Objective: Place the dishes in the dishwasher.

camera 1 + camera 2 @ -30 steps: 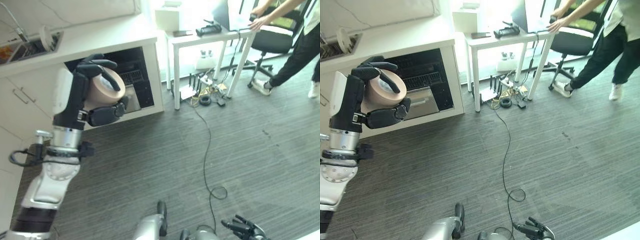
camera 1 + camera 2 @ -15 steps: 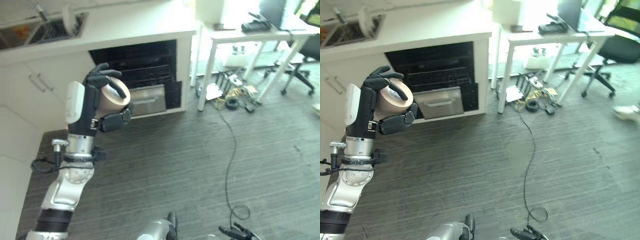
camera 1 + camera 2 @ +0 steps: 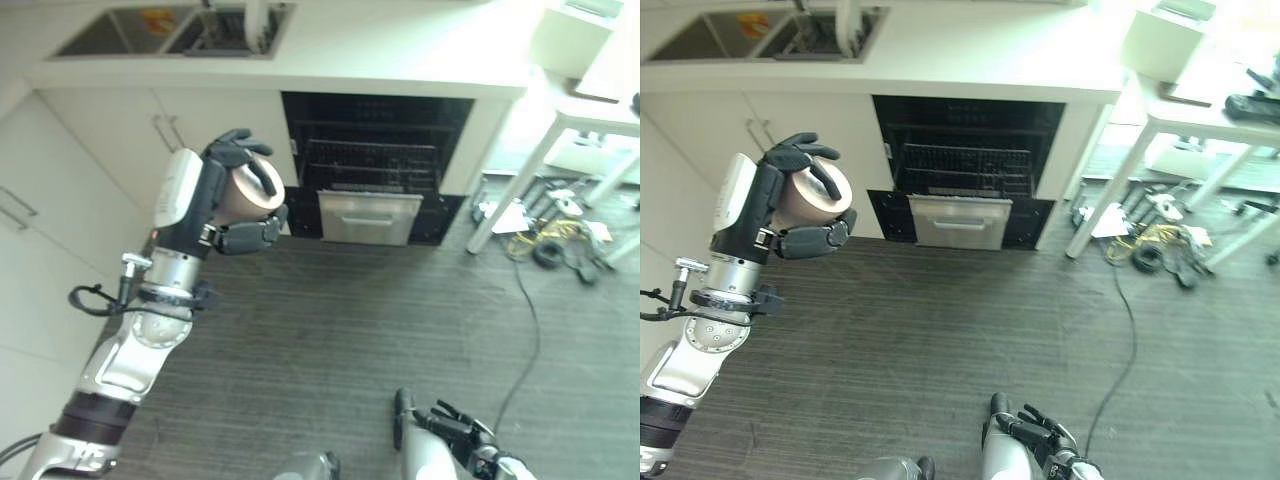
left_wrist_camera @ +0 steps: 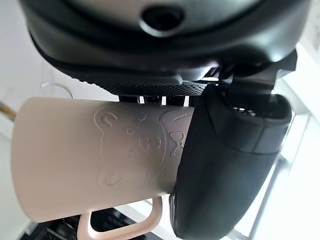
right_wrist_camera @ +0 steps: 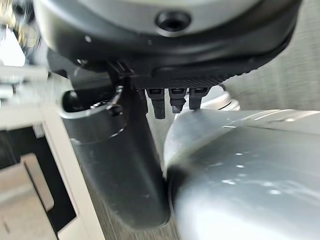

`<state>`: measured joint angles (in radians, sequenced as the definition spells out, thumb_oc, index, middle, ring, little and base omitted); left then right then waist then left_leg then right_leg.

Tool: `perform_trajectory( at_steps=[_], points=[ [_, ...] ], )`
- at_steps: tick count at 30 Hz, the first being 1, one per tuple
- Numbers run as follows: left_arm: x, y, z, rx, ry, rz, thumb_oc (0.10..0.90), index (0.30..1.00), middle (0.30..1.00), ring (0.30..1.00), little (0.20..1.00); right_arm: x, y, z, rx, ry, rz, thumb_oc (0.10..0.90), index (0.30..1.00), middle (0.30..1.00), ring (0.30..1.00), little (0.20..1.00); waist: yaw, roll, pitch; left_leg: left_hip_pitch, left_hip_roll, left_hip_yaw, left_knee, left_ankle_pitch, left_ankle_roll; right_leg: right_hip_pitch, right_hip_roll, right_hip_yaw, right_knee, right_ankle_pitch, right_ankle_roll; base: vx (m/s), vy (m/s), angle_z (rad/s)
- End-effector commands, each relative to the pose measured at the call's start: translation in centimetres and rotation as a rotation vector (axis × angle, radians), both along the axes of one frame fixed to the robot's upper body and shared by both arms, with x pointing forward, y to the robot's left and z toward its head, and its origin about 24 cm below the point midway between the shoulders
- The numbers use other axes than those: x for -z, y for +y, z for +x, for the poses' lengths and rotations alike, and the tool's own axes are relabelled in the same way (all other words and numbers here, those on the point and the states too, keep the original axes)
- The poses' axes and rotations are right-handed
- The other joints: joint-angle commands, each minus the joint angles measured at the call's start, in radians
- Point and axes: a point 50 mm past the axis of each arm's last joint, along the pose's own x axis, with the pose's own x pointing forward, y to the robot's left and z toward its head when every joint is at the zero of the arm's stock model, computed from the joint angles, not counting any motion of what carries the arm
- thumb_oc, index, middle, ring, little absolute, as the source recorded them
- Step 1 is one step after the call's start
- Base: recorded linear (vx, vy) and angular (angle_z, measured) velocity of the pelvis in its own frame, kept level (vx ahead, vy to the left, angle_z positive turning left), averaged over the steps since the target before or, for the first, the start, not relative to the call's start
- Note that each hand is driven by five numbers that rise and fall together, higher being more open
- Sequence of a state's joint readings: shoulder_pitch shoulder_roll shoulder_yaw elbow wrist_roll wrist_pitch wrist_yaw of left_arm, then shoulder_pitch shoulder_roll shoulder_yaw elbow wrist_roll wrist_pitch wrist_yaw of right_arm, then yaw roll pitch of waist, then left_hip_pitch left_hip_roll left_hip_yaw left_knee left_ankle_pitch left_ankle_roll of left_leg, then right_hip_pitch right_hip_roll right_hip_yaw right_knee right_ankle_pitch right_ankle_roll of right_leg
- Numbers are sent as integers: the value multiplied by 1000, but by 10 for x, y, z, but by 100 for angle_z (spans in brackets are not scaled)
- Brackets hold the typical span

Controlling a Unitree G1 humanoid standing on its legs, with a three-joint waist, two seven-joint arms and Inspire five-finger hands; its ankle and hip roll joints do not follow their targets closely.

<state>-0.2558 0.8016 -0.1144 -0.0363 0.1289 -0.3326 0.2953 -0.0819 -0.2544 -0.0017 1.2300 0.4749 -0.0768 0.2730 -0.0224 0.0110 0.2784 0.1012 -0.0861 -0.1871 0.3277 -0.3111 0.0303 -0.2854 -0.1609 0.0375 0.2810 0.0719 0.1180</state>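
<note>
Under the white tabletop [image 3: 400, 50] the dishwasher [image 3: 375, 165] stands open, ahead and to the right of our raised left hand [image 3: 215, 200], whose fingers [image 3: 252, 232] clasp the beige mug [image 3: 250, 192]. Our right hand [image 3: 455, 432] hangs low, relaxed.

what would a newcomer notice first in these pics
The left robot hand, raised at the view's left, with its fingers curled round a beige mug. Beyond it, the open dishwasher gapes dark under the white counter, racks showing. The right robot hand hangs low near the grey floor.
</note>
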Motion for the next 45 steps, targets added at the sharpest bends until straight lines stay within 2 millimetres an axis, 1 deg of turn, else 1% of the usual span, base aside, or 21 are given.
perform_trajectory(
  at_steps=[1,6,10,13,16,17,18,19,20,21,22,25,26,27,29,30,32,37,38,41,45],
  points=[
    [-62,-3,-14,60,-283,-45,400,300,300,300,300,4,-25,-33,6,108,-73,800,900,900,900,900,-4,-3,-65,-14,39,110,-28,-69,7,72,-28,-59,19,-126,77,355,-325,71],
    [-60,-1,-23,28,-300,-39,400,300,300,300,300,-3,-27,-14,-22,50,-83,800,900,900,900,900,16,0,-58,29,93,133,-28,-30,-23,149,3,-121,19,-179,16,265,-289,10],
    [-69,0,-24,48,-300,-53,400,300,300,300,300,-7,-33,-9,-34,23,-95,800,900,900,900,900,30,-13,-42,15,91,178,20,113,-46,219,32,-133,19,-225,-26,199,-302,-8],
    [-72,-9,-21,139,-267,-73,400,300,300,300,300,-7,-41,-15,38,36,-100,800,900,900,900,900,7,-15,-31,-43,135,330,100,169,-63,262,41,-195,19,-245,-56,109,-189,15],
    [-69,-14,-19,187,-242,-71,400,300,300,300,300,-6,-44,-20,78,55,-100,800,900,900,900,900,18,12,-21,-68,31,293,-28,104,-31,271,65,-191,19,-246,-38,141,25,69],
    [-67,-15,-20,195,-240,-70,400,300,300,300,300,-6,-44,-20,78,60,-102,800,900,900,900,900,25,21,-14,-112,15,291,-28,115,-38,274,78,-186,19,-247,-36,85,42,-17],
    [-67,-15,-20,195,-240,-70,400,300,300,300,300,-6,-44,-20,78,60,-102,800,900,900,900,900,25,21,-14,-112,15,291,-28,115,-38,274,78,-186,19,-247,-36,72,170,-56],
    [-44,-15,-25,179,-226,-72,400,300,300,300,300,-6,-41,-15,93,65,-111,800,900,900,900,900,70,20,-11,-230,18,313,-28,165,-31,326,102,-195,19,-308,-49,64,187,-22],
    [-41,-14,-25,174,-225,-73,400,300,300,300,300,-6,-41,-15,80,64,-111,800,900,900,900,900,70,26,-16,-228,31,330,-28,159,-30,331,106,-213,19,-313,-50,105,226,-54],
    [-39,-12,-26,160,-224,-71,400,300,300,300,300,-5,-37,-15,46,63,-120,800,900,900,900,900,70,34,-19,-221,29,304,-28,142,-21,351,116,-218,19,-305,-44,95,92,-158],
    [-40,-8,-26,147,-223,-62,400,300,300,300,300,-3,-32,-18,14,71,-129,800,900,900,900,900,48,55,-17,-200,39,268,-28,114,9,336,143,-212,55,-217,-20,82,51,-168],
    [-44,-10,-22,158,-221,-38,400,300,300,300,300,2,-29,-32,61,100,-105,800,900,900,900,900,19,61,-5,-158,45,227,-28,79,36,252,120,-200,191,-211,-8,16,-86,-42],
    [-46,-10,-21,157,-224,-31,400,300,300,300,300,3,-29,-35,69,103,-100,800,900,900,900,900,17,60,-4,-150,52,235,-28,72,34,252,85,-220,161,-214,-3,101,-305,-3],
    [-50,-11,-20,130,-234,-20,400,300,300,300,300,4,-28,-38,33,106,-104,800,900,900,900,900,6,56,-5,-123,71,244,-28,50,25,263,21,-228,28,-188,23,134,-366,-14],
    [-52,-10,-19,109,-236,-17,400,300,300,300,300,4,-28,-40,19,108,-102,800,900,900,900,900,-1,34,-10,-103,63,245,-28,30,17,215,-38,-179,19,-174,52,171,-419,-27],
    [-56,-6,-17,92,-232,-13,400,300,300,300,300,4,-28,-40,-5,109,-99,800,900,900,900,900,-4,15,-24,-93,64,240,-28,6,11,156,-81,-113,19,-146,85,214,-451,-15],
    [-60,-2,-15,81,-228,-7,400,300,300,300,300,4,-26,-38,-29,108,-95,800,900,900,900,900,-2,1,-35,-82,76,234,-28,-13,1,120,-104,-75,19,-124,106,264,-496,-9],
    [-61,4,-17,40,-225,-16,400,300,300,300,300,4,-28,-37,-43,129,-105,800,900,900,900,900,7,-6,-56,-74,148,244,-28,-2,-38,150,-76,-99,19,-181,85,238,-400,-2],
    [-60,4,-19,26,-245,-16,400,300,300,300,300,2,-32,-36,-43,133,-120,800,900,900,900,900,7,-6,-54,-74,184,245,-28,20,-58,168,-59,-116,19,-206,61,201,-344,5],
    [-66,5,-23,24,-272,-30,400,300,300,300,300,-2,-43,-36,12,125,-127,800,900,900,900,900,9,-11,-42,-77,225,251,-28,69,-73,202,-30,-148,19,-233,19,172,-339,16],
    [-75,8,-23,23,-295,-48,400,300,300,300,300,-4,-49,-36,33,121,-137,800,900,900,900,900,8,-40,-30,-64,208,328,14,133,-56,232,-19,-175,19,-243,-20,158,-279,16]
  ],
)
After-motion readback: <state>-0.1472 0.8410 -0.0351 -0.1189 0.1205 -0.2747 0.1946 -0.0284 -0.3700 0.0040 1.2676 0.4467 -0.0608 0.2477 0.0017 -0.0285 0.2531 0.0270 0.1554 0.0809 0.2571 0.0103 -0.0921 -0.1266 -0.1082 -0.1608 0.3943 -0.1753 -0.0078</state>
